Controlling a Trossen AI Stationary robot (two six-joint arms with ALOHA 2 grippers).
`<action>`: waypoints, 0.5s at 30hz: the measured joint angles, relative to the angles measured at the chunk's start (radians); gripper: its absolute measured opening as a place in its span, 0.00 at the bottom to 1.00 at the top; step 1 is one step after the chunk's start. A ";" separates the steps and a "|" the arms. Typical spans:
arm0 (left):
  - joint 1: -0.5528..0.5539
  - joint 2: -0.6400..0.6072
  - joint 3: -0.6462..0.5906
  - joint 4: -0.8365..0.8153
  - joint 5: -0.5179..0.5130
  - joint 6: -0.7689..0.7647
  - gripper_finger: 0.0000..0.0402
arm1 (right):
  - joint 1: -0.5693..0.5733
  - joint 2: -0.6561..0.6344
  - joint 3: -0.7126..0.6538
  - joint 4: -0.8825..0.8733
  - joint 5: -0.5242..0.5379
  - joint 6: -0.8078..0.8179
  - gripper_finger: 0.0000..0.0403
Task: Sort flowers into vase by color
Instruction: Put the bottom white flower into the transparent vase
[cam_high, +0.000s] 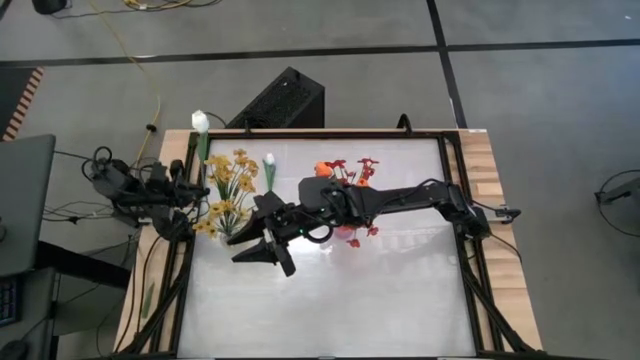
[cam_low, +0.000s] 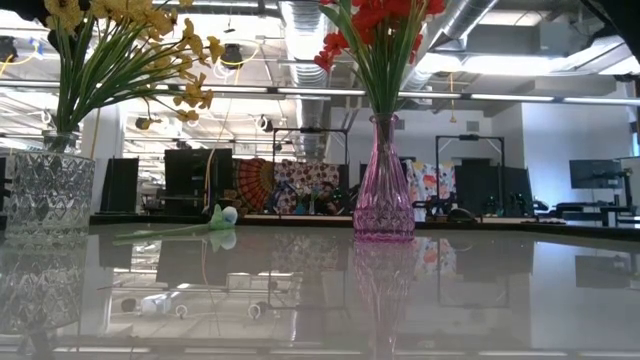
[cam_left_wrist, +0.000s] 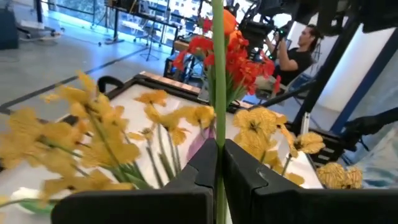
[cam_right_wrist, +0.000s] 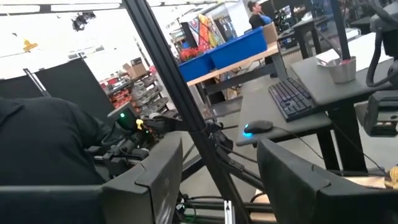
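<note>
Closest to the lens, the left claw (cam_left_wrist: 219, 169) was closed on a thin green stem (cam_left_wrist: 217, 74), which passed through the narrow gap between its two fingers and lay crosswise to them. In the high view this stem ran on from the claw to a white bud (cam_high: 200, 121) over the counter's (cam_high: 400, 300) far edge. Its long axis pointed away from the claw, bud outermost.

Judgement: the flower is light, with a slender, smooth stem likely to flex and to twist in a loose grip. The bud end will sag or swing. The hold belongs on the bare stem, never on the soft bud.

The yellow flowers (cam_high: 230, 185) in the clear vase (cam_low: 45, 195) stood just beside the left claw. The red flowers (cam_high: 352, 170) in the pink vase (cam_low: 383, 190) were farther off, under the right arm.

The right claw (cam_high: 263, 262) hung open and empty over the counter. A second white tulip (cam_high: 269, 160) lay flat beyond it, near the yellow flowers.
</note>
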 joint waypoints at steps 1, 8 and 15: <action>0.000 0.000 -0.017 0.007 0.005 -0.008 0.00 | 0.002 0.000 0.000 -0.003 0.000 0.001 0.57; 0.000 0.001 -0.147 0.085 0.072 -0.064 0.00 | 0.007 0.000 0.000 -0.003 0.000 0.001 0.57; 0.000 0.000 -0.173 0.094 0.075 -0.079 0.00 | 0.014 0.000 0.000 -0.003 0.000 0.001 0.57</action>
